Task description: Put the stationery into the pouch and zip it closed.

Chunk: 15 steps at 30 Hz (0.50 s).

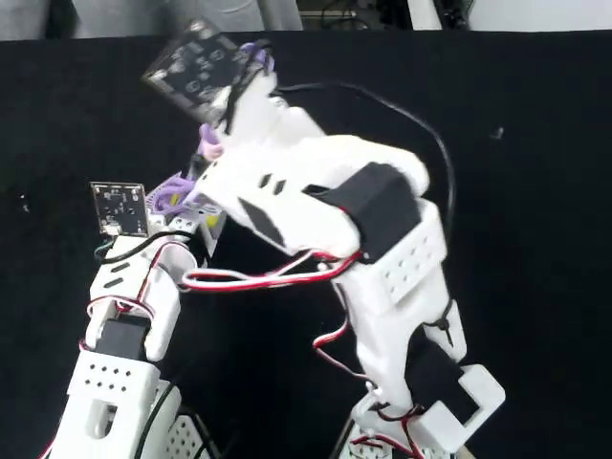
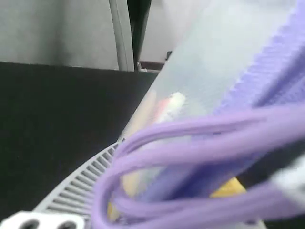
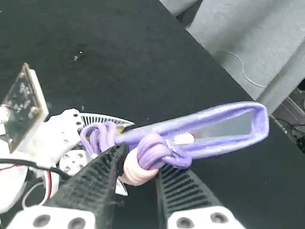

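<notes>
The pouch (image 3: 224,126) is clear with purple trim and is held off the black table, seen edge-on in the right wrist view. My right gripper (image 3: 140,160) is shut on the knotted purple and pink pull cord (image 3: 143,164) partway along the pouch. My left gripper (image 1: 186,206) is open at one end of the pouch, where purple loops (image 3: 97,136) bunch up. Up close, the pouch (image 2: 228,57) shows stationery inside: a pink-white piece (image 2: 167,106) and something yellow (image 2: 224,188). From above, the right arm (image 1: 325,206) crosses over and hides most of the pouch (image 1: 172,191).
The black tabletop (image 1: 516,191) is bare to the right and far side. Red and white cables (image 1: 258,277) hang between the two arms. Grey fabric (image 3: 248,43) lies beyond the table's far edge.
</notes>
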Tool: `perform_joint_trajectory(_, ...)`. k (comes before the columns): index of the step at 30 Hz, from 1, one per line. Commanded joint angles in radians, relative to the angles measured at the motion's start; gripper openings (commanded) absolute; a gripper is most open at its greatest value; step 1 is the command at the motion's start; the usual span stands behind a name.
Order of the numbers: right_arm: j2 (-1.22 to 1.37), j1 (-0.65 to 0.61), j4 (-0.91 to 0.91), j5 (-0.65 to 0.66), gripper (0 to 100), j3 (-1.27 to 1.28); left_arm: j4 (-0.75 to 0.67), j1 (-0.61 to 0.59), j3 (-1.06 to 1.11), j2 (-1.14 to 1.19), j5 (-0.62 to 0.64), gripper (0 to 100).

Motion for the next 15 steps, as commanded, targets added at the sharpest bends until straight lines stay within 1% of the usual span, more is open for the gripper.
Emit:
perform_joint_trajectory(1,-0.007,0.015,0.035,0.025,1.1,-0.084,-0.078,-0.016,-0.001,0.003,0.003,22)
perform_joint_trajectory(4,-0.005,0.012,0.066,0.048,1.1,-0.076,-0.204,-0.05,0.074,0.003,-0.031,22)
perform_joint_trajectory(6,-0.007,0.015,0.069,0.048,1.1,-0.036,-0.258,-0.064,0.107,0.006,-0.052,22)
perform_joint_trajectory(8,-0.007,0.015,0.069,0.055,1.1,0.027,-0.267,-0.064,0.122,0.003,-0.054,22)
perform_joint_trajectory(15,-0.01,0.02,0.069,0.187,1.1,0.219,-0.267,-0.064,0.131,0.003,-0.054,22)
